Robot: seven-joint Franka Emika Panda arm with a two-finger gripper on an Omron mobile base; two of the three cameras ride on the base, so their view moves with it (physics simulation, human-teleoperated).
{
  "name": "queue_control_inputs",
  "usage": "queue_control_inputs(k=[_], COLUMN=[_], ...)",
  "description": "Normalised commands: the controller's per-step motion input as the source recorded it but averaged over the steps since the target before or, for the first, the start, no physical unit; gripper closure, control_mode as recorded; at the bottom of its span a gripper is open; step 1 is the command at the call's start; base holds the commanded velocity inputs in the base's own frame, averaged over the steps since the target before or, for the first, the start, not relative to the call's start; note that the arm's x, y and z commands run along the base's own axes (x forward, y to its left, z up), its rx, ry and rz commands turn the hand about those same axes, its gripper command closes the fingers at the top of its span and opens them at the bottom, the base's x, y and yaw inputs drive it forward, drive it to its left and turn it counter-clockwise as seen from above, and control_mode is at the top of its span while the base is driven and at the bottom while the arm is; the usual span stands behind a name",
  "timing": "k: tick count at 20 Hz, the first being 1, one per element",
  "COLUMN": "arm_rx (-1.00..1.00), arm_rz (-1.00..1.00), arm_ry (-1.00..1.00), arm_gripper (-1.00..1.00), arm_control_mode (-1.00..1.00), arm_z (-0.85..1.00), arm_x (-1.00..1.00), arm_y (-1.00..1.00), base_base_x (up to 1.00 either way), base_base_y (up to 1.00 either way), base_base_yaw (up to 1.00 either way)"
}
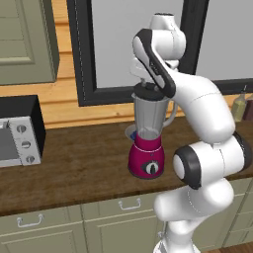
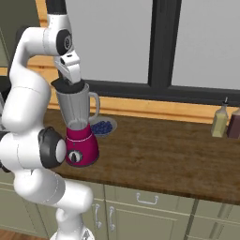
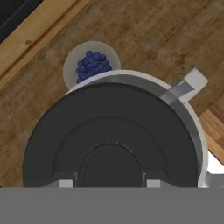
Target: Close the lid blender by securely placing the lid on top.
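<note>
The blender [image 1: 147,159] stands on the wooden counter, a magenta base with a dark dial under a tall clear jar [image 1: 149,117] with a side handle. My gripper [image 1: 148,85] comes down from above, shut on the dark round lid [image 1: 147,92], which is right at the jar's mouth. From the right, the lid [image 2: 70,87] caps the jar [image 2: 74,108] under the gripper [image 2: 70,78]. Looking down along the hand, the lid [image 3: 113,135] covers nearly the whole opening, with the jar rim [image 3: 194,120] showing on the right. Whether it is fully seated I cannot tell.
A pale plate of blueberries [image 2: 103,126] lies just behind the blender, also seen from the hand as the plate [image 3: 90,65]. A toaster oven [image 1: 17,133] stands at the counter's left. Bottles [image 2: 219,121] stand far right by the window wall.
</note>
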Motion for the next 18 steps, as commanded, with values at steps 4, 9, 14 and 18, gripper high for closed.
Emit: queue_control_inputs(k=[4, 9, 14, 18], arm_rx=[-0.02, -0.04, -0.04, -0.04], arm_rz=[-0.01, 0.00, 0.00, 0.00], arm_ry=[-0.08, 0.00, 0.06, 0.07], arm_gripper=[1.00, 1.00, 1.00, 1.00], arm_control_mode=[-1.00, -1.00, -1.00, -1.00], arm_z=[0.06, -0.08, -0.31, -0.37], arm_x=[-0.11, -0.02, -0.02, -0.06], arm_y=[-0.21, -0.01, 0.00, 0.00], base_base_x=[0.00, 0.00, 0.00, 0.00], base_base_y=[0.00, 0.00, 0.00, 0.00], base_base_yaw=[0.00, 0.00, 0.00, 0.00])
